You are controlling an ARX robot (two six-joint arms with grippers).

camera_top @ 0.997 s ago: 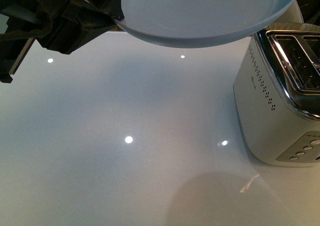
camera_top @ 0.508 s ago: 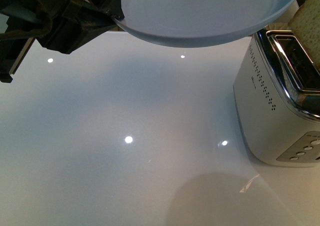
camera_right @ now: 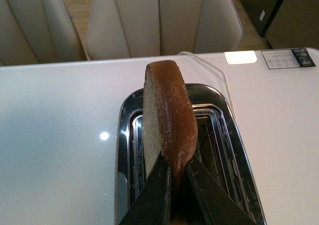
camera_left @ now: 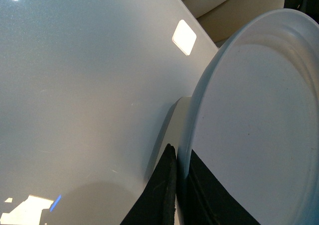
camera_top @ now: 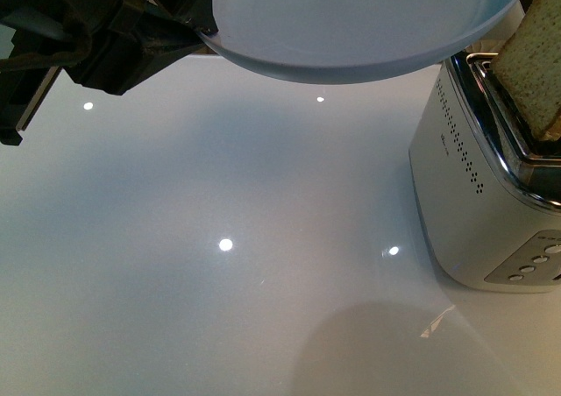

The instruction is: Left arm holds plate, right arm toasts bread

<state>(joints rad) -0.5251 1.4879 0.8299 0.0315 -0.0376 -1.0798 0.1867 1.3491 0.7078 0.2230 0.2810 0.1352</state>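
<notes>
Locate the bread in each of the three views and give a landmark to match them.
Front view: the bread at the far right edge, over the toaster.
Left wrist view: not in it; it shows the plate and table.
Right wrist view: mid-picture, pinched edge-on by the right gripper above the toaster's slots.
Shared landmark: the toaster, in front and right wrist views.

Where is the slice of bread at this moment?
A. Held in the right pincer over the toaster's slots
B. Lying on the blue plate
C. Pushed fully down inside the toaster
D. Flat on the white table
A: the right pincer clamps the bread on edge over the toaster, with most of the slice standing above the slots.
</notes>
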